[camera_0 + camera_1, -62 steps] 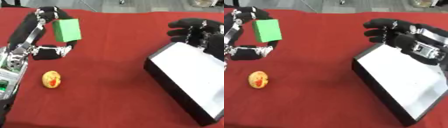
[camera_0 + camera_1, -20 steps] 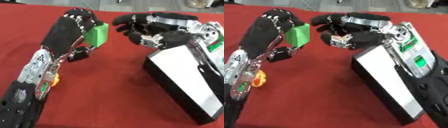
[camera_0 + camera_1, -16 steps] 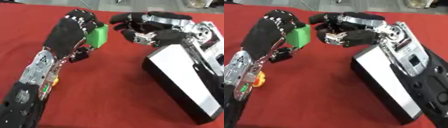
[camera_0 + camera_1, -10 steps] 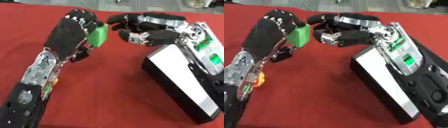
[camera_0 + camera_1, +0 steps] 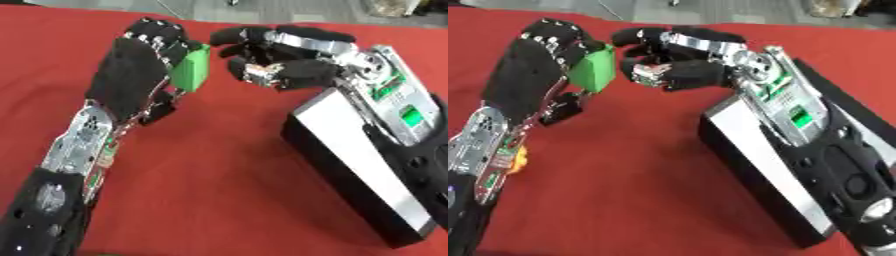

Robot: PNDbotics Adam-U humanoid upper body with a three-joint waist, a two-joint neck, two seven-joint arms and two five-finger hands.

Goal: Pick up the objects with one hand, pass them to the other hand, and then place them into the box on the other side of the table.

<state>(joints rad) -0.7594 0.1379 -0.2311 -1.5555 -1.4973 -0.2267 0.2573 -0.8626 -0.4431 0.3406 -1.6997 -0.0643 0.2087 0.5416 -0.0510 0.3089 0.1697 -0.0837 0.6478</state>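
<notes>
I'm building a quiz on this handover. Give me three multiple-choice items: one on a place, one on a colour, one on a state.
1. Where is the box?
A. On the robot's right
B. On the robot's left
C. Under the left hand

2. What colour is the block?
A. Blue
B. Green
C. White

3. Which hand holds the block?
A. Neither; it lies on the cloth
B. The right alone
C. The left

Answers:
1 A: the box lies below the right hand.
2 B: the block is green.
3 C: the left hand is curled round it above the red cloth; the right hand's fingers are close beside it.
</notes>
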